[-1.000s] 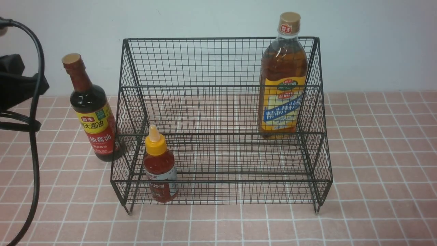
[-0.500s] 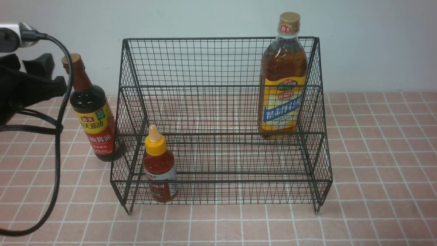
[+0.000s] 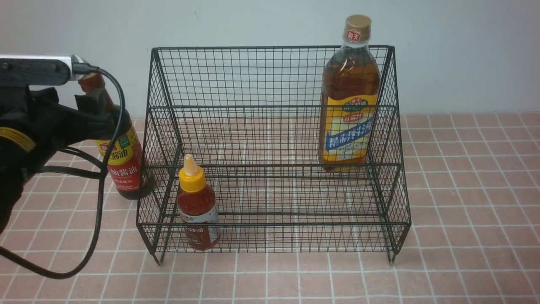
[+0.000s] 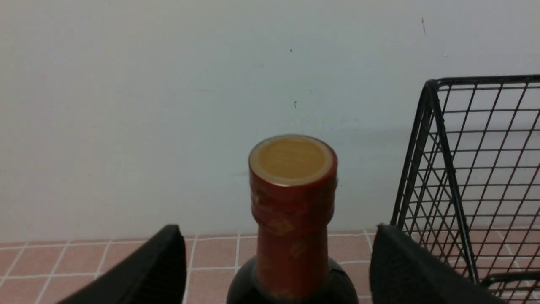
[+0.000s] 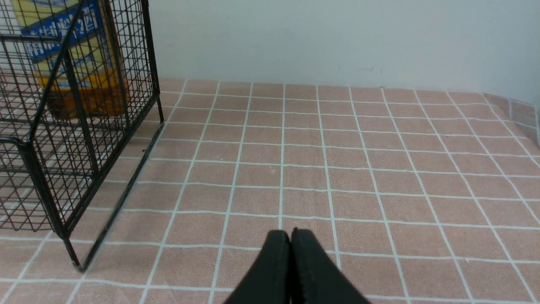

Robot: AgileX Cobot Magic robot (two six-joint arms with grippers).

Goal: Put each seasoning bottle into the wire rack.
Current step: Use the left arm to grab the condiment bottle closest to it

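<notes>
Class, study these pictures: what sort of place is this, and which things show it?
Probably a kitchen counter, perhaps a mock one: pink tiled worktop, a black wire rack, and a soy sauce bottle beside it, against a plain wall.

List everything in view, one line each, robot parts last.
wire rack: one, black, centre of the table
amber bottle: one, yellow-blue label, tan cap, rack's upper tier, right side
red-sauce bottle: one, yellow nozzle cap, rack's lower tier, left side
soy-sauce bottle: one, dark, red-yellow label, on the table outside the rack's left side
table: one, pink tiles
wall: one, pale, behind the table
cable: one, black, hanging from the left arm
left gripper: one, black, open either side of the soy-sauce bottle's neck
right gripper: one, black, shut, right of the rack
</notes>
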